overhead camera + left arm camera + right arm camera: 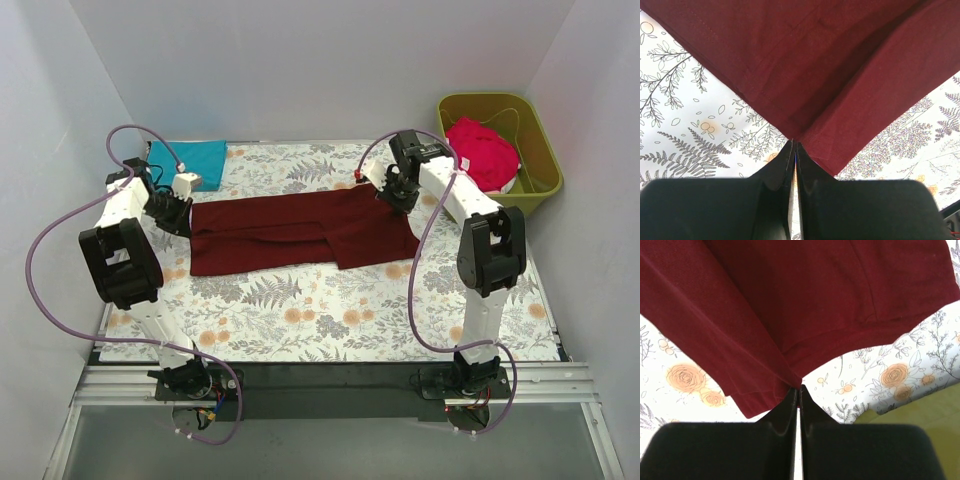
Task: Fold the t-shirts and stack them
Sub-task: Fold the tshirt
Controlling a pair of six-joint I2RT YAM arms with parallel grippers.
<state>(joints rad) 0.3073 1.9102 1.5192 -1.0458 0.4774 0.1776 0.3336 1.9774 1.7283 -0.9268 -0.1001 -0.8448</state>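
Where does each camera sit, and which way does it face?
Top external: fixed above and behind the arms, looking down at the tablecloth; both arms show whole.
Left wrist: on the left arm, looking along the left gripper, shut on a corner of the maroon t-shirt.
Right wrist: on the right arm, looking along the right gripper, shut on the same shirt.
Shared: all three show that shirt and the tablecloth.

The maroon t-shirt (290, 232) lies stretched left to right across the middle of the bench (300, 305). It is folded lengthwise into a band, with a wider flap at its right end. The teal t-shirt (188, 160) lies folded flat at the far left corner. The red-pink t-shirt (483, 150) sits crumpled in the green tub (540, 160).
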